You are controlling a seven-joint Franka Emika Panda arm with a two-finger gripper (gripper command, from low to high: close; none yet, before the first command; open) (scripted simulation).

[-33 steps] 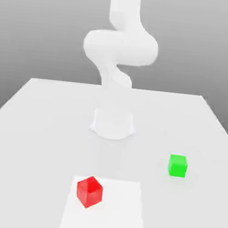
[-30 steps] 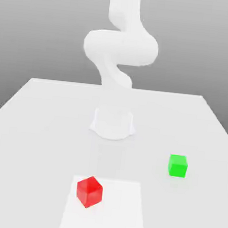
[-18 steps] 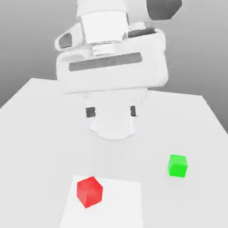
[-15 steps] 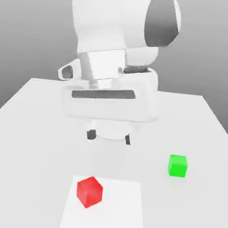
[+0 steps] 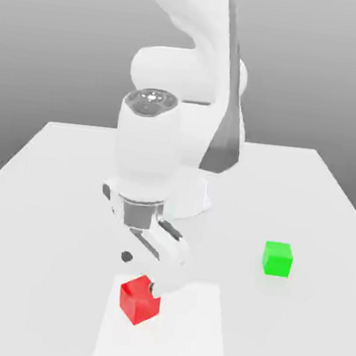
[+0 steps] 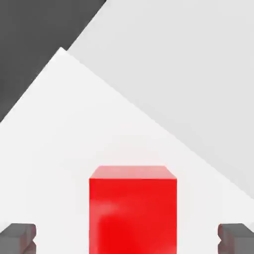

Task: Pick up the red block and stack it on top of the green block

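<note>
the large flat white table (image 5: 47, 198) carries everything, and behind it there is a plain grey background. on the table stands the white panda arm (image 5: 182, 96), bent forward and down toward the near edge; it has dark grey parts on its side and no brand or writing can be read on it. near the front of the table lies a lighter white square patch (image 5: 188, 329). at the end of the arm, the two-finger gripper (image 5: 140, 274) points down just above the patch, and its fingers stand wide apart, holding nothing. in the hand view the 2 dark grey fingertips (image 6: 17, 238) sit far out on both sides of the small glossy bright red cube (image 6: 133, 211), with clear space between each fingertip and the cube. this red cube (image 5: 139, 301) rests on the patch, right below the gripper. the small plain bright green cube (image 5: 278, 258) rests on the bare table, well apart from the red cube, toward the exterior view's right. no labels are on the cubes.
</note>
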